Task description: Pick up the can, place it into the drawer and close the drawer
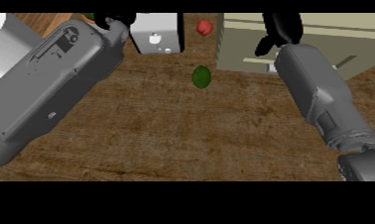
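**Head view: both hands at the far edge of the wooden counter**

The wooden counter [183, 134] filled most of the view and served as the reference surface. The left forearm [51, 84] crossed its left side on a slant, ending in the left hand [117, 21] at the counter's far edge, just beside a grey box-like object [157, 32]. Only a small dark part of that hand showed, so whether its fingers were spread or curled could not be told. The right forearm [322, 99] rose along the counter's right side to the right hand [282, 29], which lay over the pale cabinet with the drawer [322, 44] at the counter's far right. Its fingers pointed away, toward the top of the view, with one dark finger tip near the drawer's front; no object was visible inside them. A green rounded object [201, 77] lay on the counter between the two forearms, apart from both hands. A smaller red object [204, 28] lay beyond it, between the grey box and the cabinet. Which object, if any, was the can could not be settled; none sat in either hand.
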{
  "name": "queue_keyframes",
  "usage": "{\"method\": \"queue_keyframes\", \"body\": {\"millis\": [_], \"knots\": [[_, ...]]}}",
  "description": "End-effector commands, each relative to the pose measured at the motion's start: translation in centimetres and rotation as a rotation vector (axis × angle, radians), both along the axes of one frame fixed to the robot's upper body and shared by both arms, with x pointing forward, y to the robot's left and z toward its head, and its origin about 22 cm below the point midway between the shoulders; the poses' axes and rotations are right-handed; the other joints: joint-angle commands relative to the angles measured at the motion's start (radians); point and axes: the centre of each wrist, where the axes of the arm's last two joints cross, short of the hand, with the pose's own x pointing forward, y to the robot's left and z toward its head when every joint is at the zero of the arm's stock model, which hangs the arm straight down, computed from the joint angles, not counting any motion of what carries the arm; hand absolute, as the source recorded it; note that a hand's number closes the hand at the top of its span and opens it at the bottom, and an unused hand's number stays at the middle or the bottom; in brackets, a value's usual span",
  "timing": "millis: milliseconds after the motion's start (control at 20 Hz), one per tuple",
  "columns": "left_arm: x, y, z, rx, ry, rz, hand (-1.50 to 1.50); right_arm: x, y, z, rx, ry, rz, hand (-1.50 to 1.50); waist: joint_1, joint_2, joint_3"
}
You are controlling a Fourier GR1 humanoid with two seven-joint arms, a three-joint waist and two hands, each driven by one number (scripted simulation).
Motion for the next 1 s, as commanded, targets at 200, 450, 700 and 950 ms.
{"method": "queue_keyframes", "body": {"millis": [200, 450, 700, 950], "knots": [[-1.0, -0.6, 0.1, 0.000, -0.013, -0.019, -1.50, 1.7, 1.1, 5.2, 0.037, -0.031, 0.028, -1.50, 0.021, -0.002, -0.004], [-1.2, 0.4, -0.9, 0.005, 0.001, -0.016, -1.50, 1.7, 3.1, 5.0, 0.360, 0.063, 0.135, -1.50, 0.021, -0.004, -0.002], [-1.2, 0.5, 0.0, -0.003, 0.000, -0.016, -1.50, 1.5, 2.1, 4.1, 0.650, 0.073, 0.177, -1.50, 0.008, -0.001, 0.001], [-1.8, 1.9, 0.2, 0.010, 0.009, -0.032, -1.50, 1.6, 1.2, 4.2, 0.724, 0.077, 0.192, -1.50, 0.026, -0.005, -0.003]]}}
